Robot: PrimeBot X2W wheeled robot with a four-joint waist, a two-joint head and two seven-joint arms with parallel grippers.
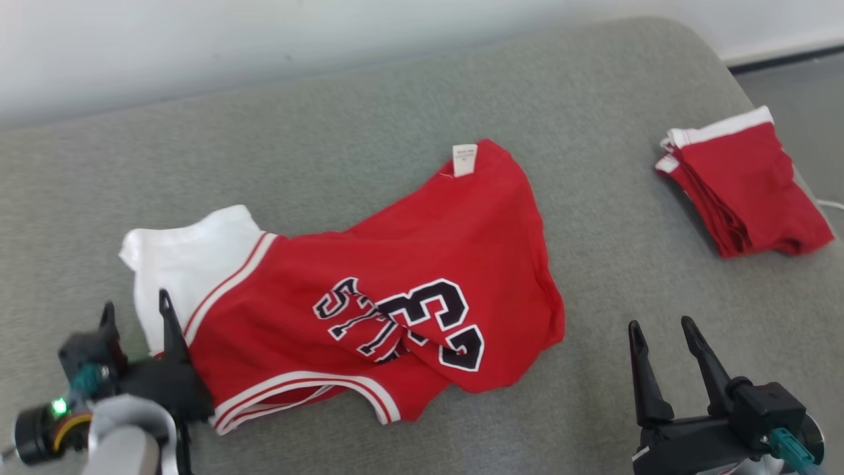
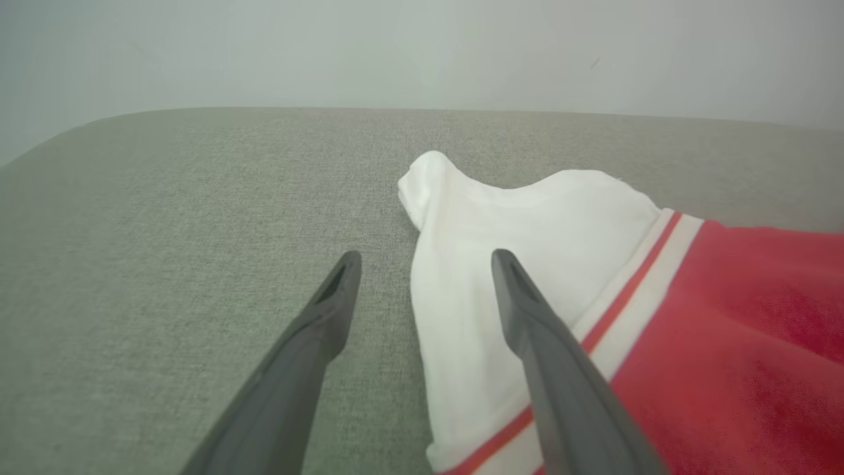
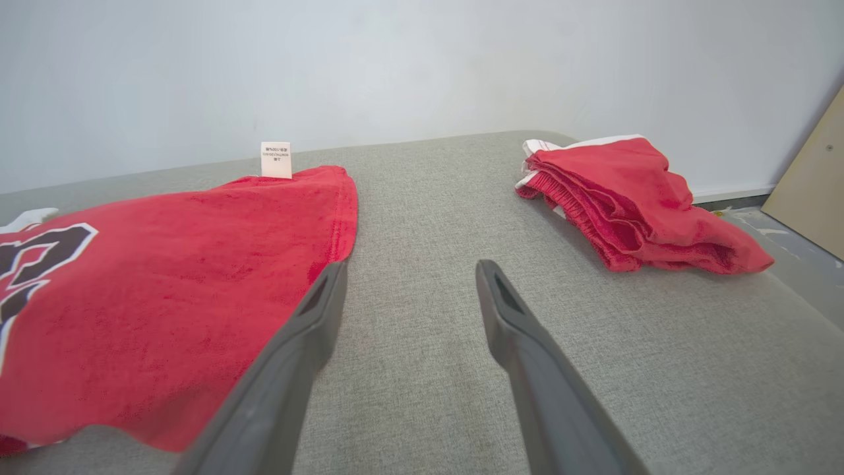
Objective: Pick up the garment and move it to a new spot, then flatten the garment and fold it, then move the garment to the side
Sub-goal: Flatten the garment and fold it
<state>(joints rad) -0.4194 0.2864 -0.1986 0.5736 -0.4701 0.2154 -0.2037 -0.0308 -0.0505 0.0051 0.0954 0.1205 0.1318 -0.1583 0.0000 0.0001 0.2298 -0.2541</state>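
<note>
Nearest you, lower left: left gripper [image 1: 136,305], jaws spread wide, holding nothing, astride the edge of the white sleeve [image 2: 527,218].

Lower right: right gripper [image 1: 661,324], jaws wide open, empty, over bare bench [image 1: 330,145].

Mid-bench: your garment [image 1: 395,277], a red jersey lying rumpled with its number upward and a white label [image 1: 464,160] at the far edge.

Far right: folded red clothing [image 1: 752,191], well apart.
</note>
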